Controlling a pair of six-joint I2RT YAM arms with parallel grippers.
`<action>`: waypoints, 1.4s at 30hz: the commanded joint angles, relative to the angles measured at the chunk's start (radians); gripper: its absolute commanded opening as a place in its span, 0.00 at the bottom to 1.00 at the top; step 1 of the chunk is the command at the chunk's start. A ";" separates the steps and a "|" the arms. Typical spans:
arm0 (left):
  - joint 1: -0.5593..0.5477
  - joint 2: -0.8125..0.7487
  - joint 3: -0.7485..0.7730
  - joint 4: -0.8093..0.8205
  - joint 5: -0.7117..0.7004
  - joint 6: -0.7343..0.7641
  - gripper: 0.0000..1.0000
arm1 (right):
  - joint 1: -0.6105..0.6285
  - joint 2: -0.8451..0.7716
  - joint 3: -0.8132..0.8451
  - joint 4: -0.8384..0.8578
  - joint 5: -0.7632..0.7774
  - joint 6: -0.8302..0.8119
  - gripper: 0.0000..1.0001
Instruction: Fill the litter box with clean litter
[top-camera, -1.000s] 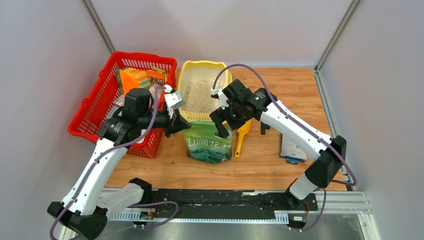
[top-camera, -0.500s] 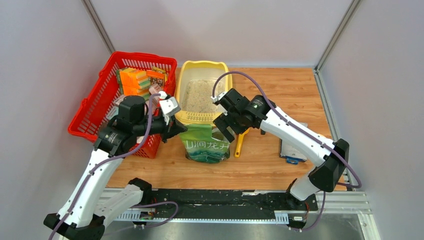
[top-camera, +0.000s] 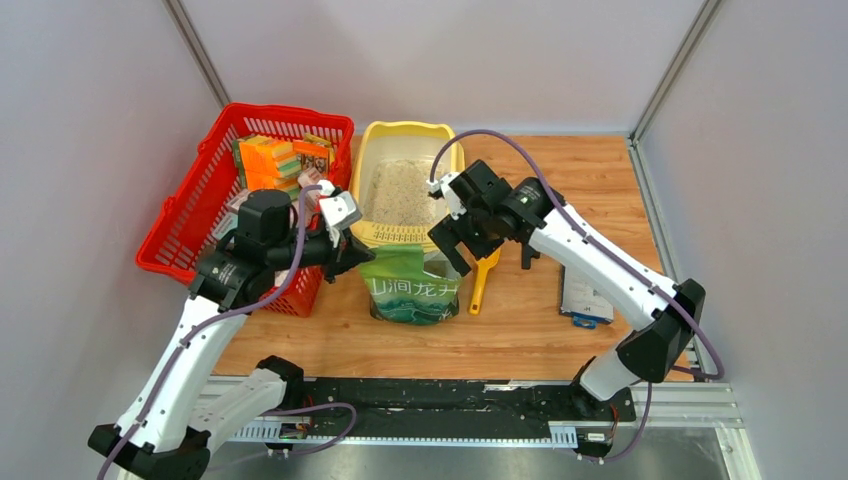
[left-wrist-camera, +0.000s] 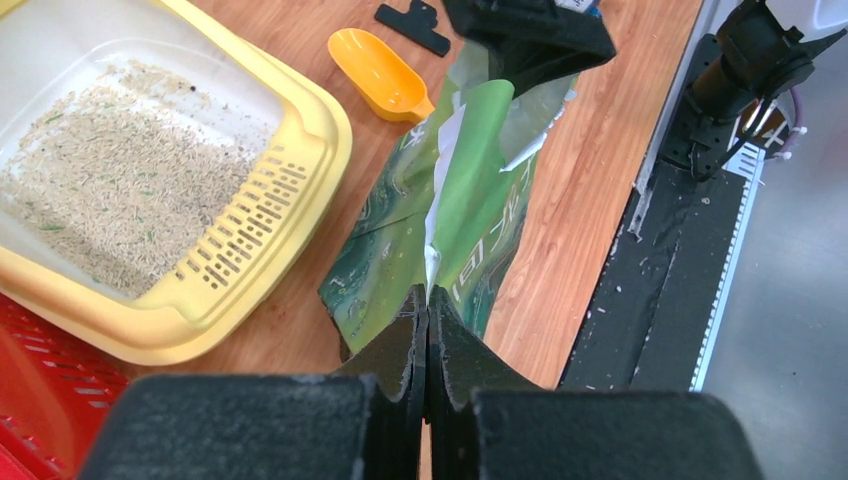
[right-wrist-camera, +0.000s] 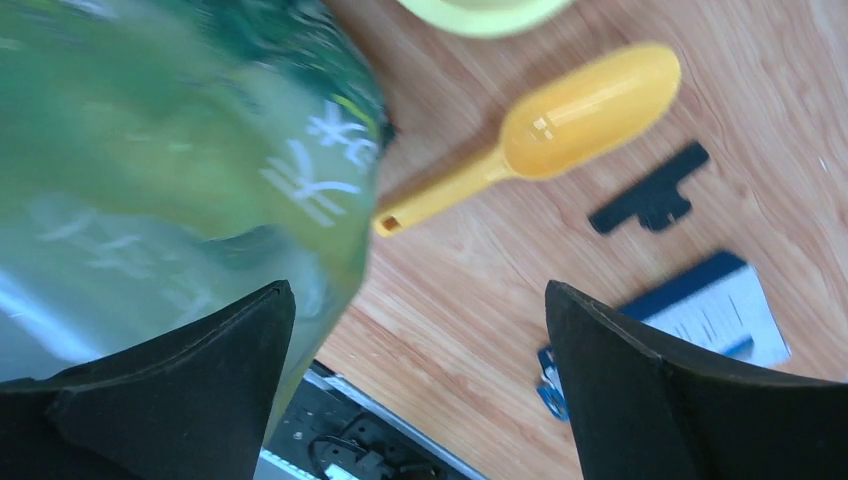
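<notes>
The pale yellow litter box (top-camera: 447, 160) lies at the table's back centre, with beige clean litter (top-camera: 398, 192) spread over its floor; both show in the left wrist view, box (left-wrist-camera: 318, 140) and litter (left-wrist-camera: 110, 195). The green printed pouch (top-camera: 415, 288) stands upright just in front of the box's slotted lip. My left gripper (top-camera: 358, 256) is shut on the pouch's upper left edge (left-wrist-camera: 455, 215). My right gripper (top-camera: 452, 246) is open just above the pouch's upper right corner, and the pouch (right-wrist-camera: 170, 150) sits beside its left finger.
A red mesh basket (top-camera: 180, 225) with orange and green packs stands left of the box. An orange scoop (top-camera: 482, 276), a black clip (top-camera: 528, 256) and a blue-and-white booklet (top-camera: 582, 296) lie right of the pouch. Grey walls close in three sides.
My right gripper has stayed wide open near the pouch's top. My left arm has barely moved, still holding the pouch edge.
</notes>
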 joint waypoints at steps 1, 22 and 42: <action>0.007 -0.006 0.010 0.094 0.035 -0.033 0.00 | -0.015 -0.030 0.155 0.065 -0.291 -0.074 1.00; 0.022 0.058 0.206 -0.064 -0.166 0.010 0.61 | -0.440 0.056 -0.231 0.252 -0.373 0.112 0.87; 0.271 0.023 0.206 -0.031 -0.158 0.027 0.60 | -0.480 0.395 -0.238 0.444 -0.324 0.293 0.30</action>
